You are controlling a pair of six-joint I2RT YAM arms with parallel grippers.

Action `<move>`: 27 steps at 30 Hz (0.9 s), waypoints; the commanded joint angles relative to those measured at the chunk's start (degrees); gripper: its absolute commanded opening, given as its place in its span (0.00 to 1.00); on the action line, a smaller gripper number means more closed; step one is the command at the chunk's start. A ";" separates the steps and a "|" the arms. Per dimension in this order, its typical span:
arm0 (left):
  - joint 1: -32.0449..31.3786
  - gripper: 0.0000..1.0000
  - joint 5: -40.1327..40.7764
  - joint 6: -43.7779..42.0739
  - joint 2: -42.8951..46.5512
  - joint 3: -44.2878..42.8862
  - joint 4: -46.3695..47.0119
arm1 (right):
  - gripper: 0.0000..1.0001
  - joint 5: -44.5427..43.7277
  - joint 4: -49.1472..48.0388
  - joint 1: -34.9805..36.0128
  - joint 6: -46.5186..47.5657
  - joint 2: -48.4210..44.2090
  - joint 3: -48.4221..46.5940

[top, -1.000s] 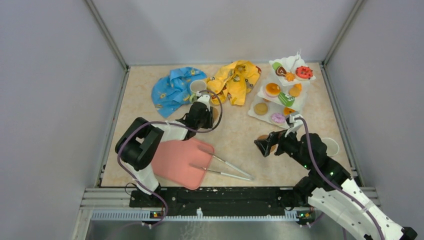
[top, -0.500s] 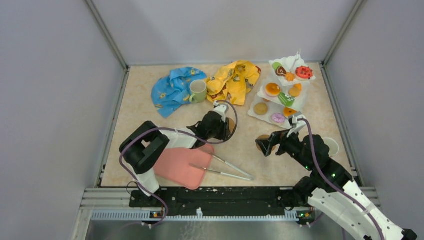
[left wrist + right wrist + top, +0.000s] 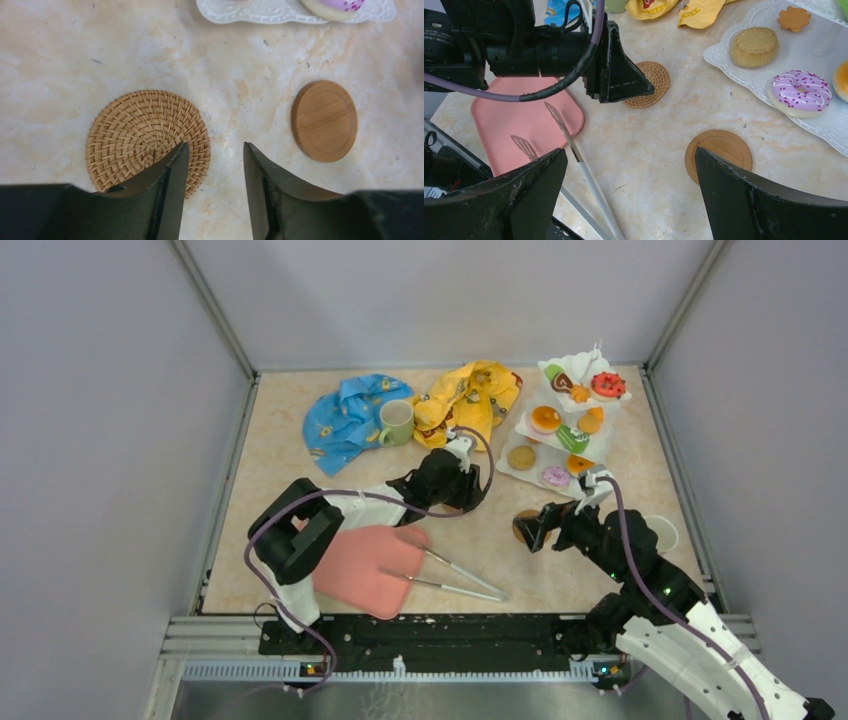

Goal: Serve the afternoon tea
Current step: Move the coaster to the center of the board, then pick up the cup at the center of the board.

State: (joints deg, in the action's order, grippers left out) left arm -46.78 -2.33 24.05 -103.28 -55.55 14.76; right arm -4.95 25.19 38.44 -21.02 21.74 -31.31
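A round woven coaster lies flat on the table, with one finger of my left gripper over its right edge. That gripper is open, with the coaster's right edge and bare tabletop between its fingers. To the right lies a smooth wooden coaster. My right gripper hovers wide open and empty, one finger over the wooden coaster. The white three-tier stand with toy pastries stands at the back right; a pink donut sits on its lowest tier. The pale green mug stands between two cloths. A white mug shows partly behind the right arm.
A pink tray lies at the front left, with metal tongs resting half on it. A blue cloth and a yellow cloth lie crumpled at the back. Grey walls close in the table.
My left gripper has swung right, from beside the green mug to the table's middle, and its jaws have widened. The right gripper has barely moved.
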 commanded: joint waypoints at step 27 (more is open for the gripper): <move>25.14 0.85 -0.06 -20.30 13.73 -17.28 -23.79 | 0.99 -4.28 -1.17 -0.12 -2.84 -1.11 -1.09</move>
State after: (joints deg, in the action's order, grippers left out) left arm -24.99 7.68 9.19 -87.96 -70.57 -9.13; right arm -8.95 26.20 38.44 -23.81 21.21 -31.31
